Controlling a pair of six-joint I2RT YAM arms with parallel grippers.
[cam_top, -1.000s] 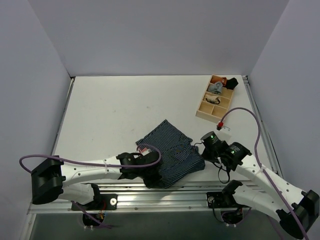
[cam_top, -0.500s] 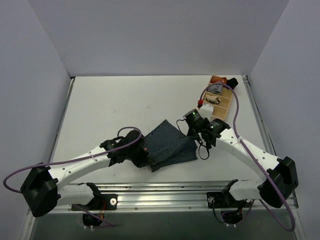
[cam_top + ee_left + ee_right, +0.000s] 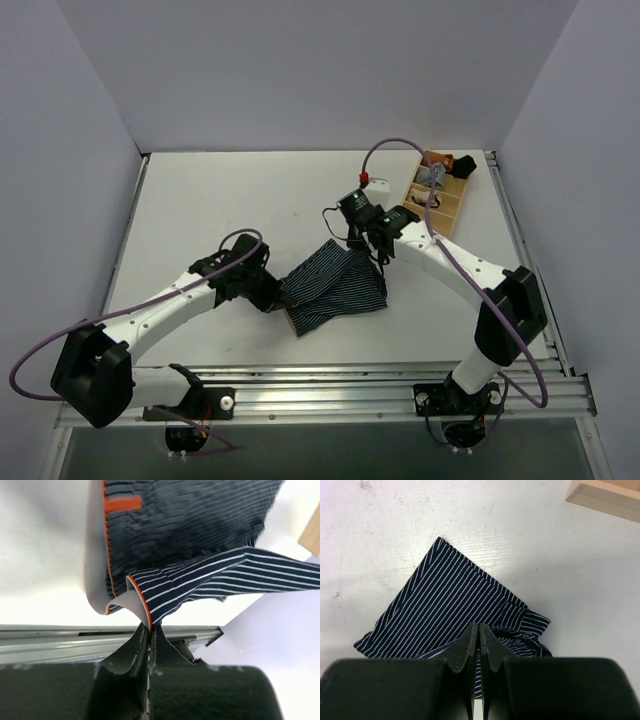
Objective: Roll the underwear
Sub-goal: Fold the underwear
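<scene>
Moving underwear (image 3: 335, 285) farther back, still pinched

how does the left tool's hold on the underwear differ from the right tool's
The left tool pinches the grey, orange-edged waistband; the right tool pinches plain striped cloth. In the top view the left tool sits at the left side of the underwear, the right tool at its far right, nearer the wooden box. Both are shut on the garment.

Looks like a robot lab rig: bare white worktop (image 3: 230, 210) boxed in by plain walls (image 3: 320, 70), two arms (image 3: 160, 310) bolted to an aluminium rail (image 3: 320, 385).
</scene>
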